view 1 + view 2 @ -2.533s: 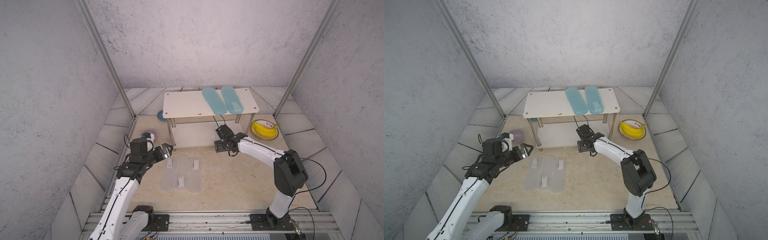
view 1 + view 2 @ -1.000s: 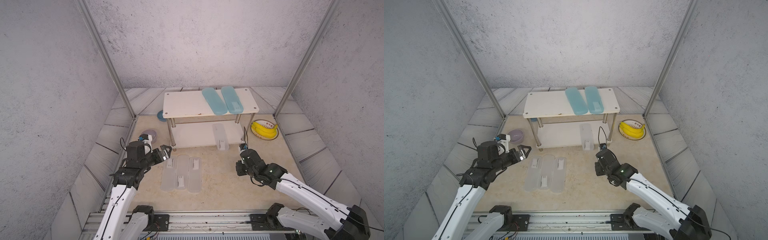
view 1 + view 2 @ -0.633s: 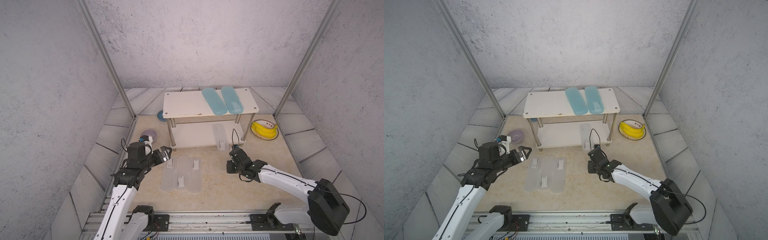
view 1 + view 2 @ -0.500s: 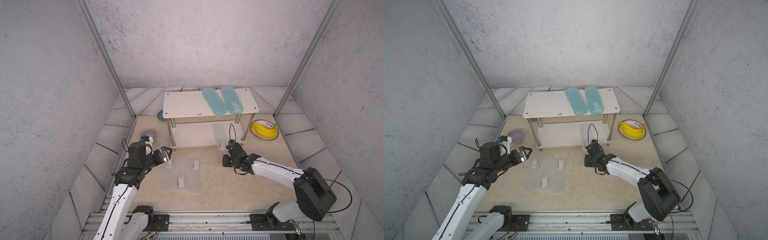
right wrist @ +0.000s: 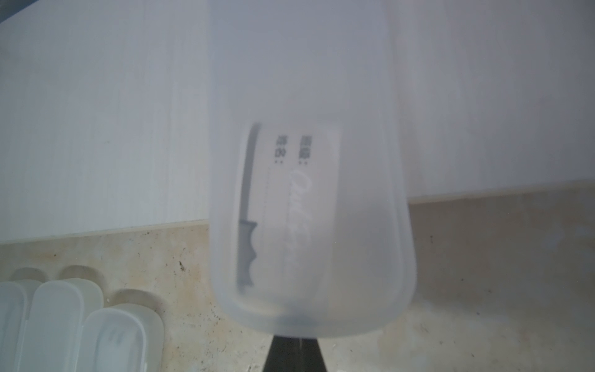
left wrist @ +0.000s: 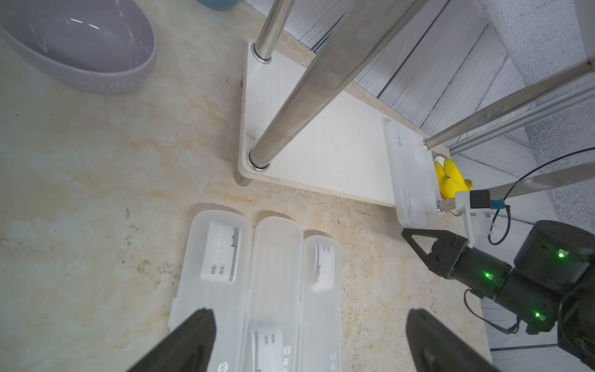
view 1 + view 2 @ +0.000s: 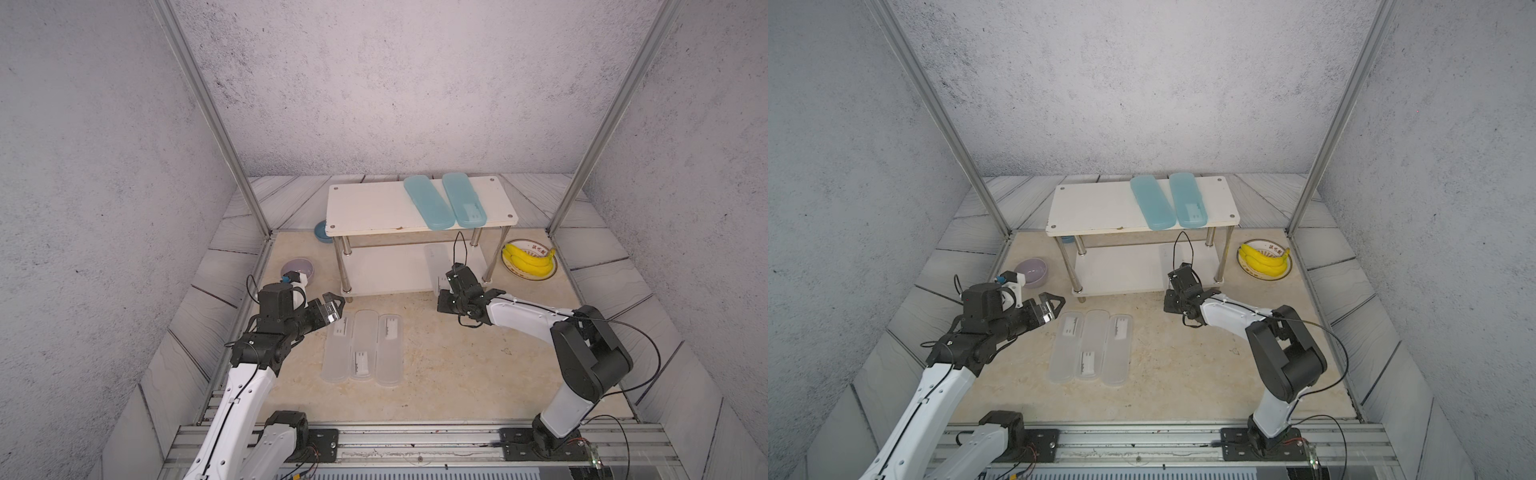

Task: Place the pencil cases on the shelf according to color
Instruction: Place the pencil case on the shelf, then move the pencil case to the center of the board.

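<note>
The right end effector is seen closed at the end of a white case on the lower board of the shelf; the left end effector is held open near three cases.

At twelve o'clock stands the two-tier white-board shelf on chrome tube legs, with two translucent teal-blue pencil cases side by side on its top board toward one o'clock. Three frosted white pencil cases lie touching at centre, the left gripper spread open at their ten o'clock. The right gripper meets the lower board's front edge, perhaps against a fourth frosted case, faint white on white.
</note>
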`<state>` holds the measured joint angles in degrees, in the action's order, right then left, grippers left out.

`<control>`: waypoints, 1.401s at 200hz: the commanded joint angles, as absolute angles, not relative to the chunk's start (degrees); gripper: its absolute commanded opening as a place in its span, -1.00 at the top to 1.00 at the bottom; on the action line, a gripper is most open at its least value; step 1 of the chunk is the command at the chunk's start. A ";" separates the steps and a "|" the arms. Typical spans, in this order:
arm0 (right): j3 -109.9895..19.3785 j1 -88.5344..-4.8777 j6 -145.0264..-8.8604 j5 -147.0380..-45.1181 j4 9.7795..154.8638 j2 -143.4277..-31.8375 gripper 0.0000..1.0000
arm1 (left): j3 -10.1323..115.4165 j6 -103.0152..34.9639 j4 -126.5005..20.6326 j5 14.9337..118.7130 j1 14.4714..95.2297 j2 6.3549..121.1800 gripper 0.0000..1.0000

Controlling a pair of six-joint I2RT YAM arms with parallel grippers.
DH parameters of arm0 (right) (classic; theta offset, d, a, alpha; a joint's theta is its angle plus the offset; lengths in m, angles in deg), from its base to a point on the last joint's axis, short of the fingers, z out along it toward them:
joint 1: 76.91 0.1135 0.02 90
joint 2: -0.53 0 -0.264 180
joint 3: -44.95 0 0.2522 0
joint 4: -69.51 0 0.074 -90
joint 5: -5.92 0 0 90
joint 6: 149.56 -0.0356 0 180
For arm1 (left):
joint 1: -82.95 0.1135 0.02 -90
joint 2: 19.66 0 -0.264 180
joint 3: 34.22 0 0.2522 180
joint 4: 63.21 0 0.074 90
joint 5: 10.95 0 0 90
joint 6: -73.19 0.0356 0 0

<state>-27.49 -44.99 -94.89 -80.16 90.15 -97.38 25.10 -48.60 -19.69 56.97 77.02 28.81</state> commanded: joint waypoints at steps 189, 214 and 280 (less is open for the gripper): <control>-12.52 -41.75 -99.30 -83.28 96.21 -84.01 -0.17 | 24.09 -47.96 -17.78 59.73 76.69 24.09 -0.97; -9.00 -37.08 -102.76 -80.36 99.62 -78.08 -0.26 | 22.72 -49.97 -17.55 58.18 76.71 23.57 -0.97; -13.58 -19.37 -112.86 -75.73 102.98 -77.95 -0.77 | 19.73 -56.19 -19.56 59.67 76.80 22.01 -0.97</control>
